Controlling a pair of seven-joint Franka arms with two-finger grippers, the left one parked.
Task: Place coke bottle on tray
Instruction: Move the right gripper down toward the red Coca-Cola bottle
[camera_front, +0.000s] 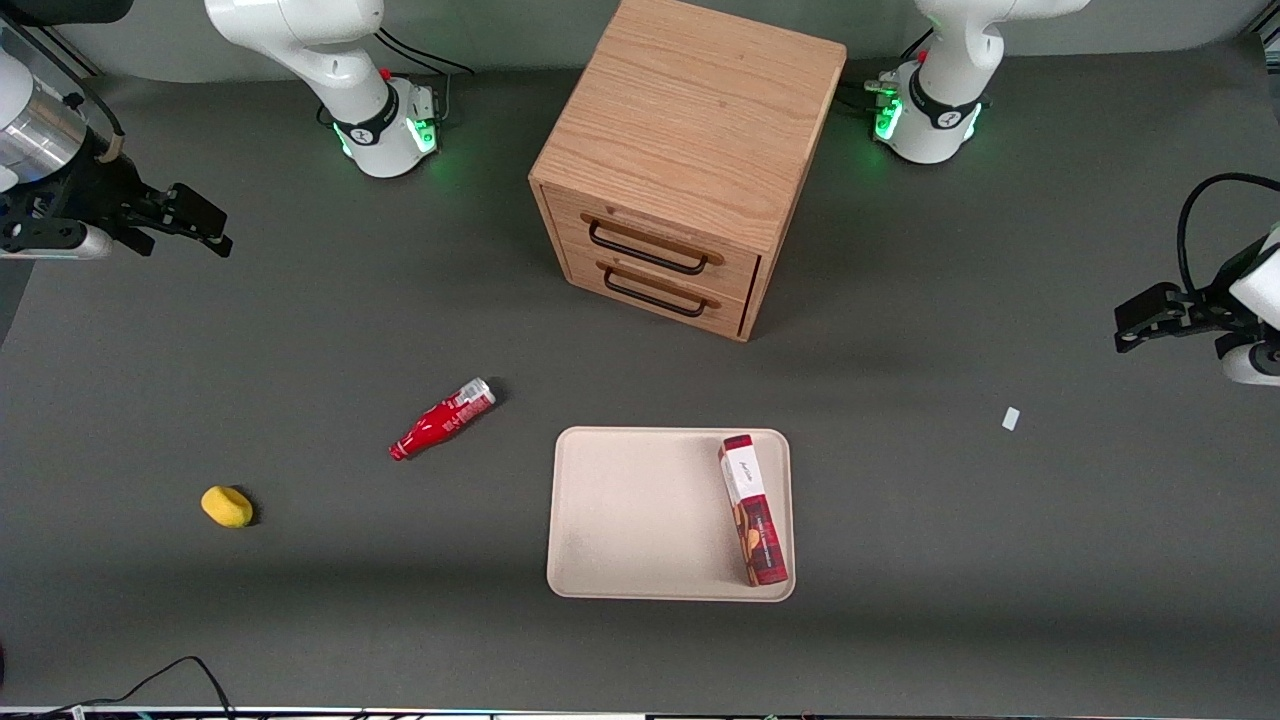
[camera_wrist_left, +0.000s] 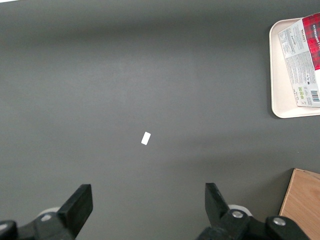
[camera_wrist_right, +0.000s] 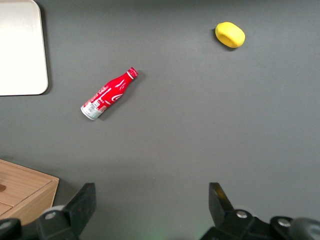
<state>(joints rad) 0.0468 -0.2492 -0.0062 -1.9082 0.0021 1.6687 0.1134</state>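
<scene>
The coke bottle (camera_front: 443, 418) (camera_wrist_right: 109, 94) lies on its side on the dark table, silvery base pointing toward the cabinet, red cap pointing toward the front camera. The beige tray (camera_front: 640, 510) (camera_wrist_right: 20, 50) rests flat beside it, toward the parked arm's end. My gripper (camera_front: 200, 228) (camera_wrist_right: 150, 192) hangs open and empty high above the table at the working arm's end, well apart from the bottle and farther from the front camera than it.
A red-and-white biscuit box (camera_front: 753, 509) lies on the tray. A wooden drawer cabinet (camera_front: 680, 160) stands farther from the front camera than the tray. A yellow lemon-like object (camera_front: 227, 506) (camera_wrist_right: 230, 34) lies toward the working arm's end. A small white scrap (camera_front: 1011, 418) lies toward the parked arm's end.
</scene>
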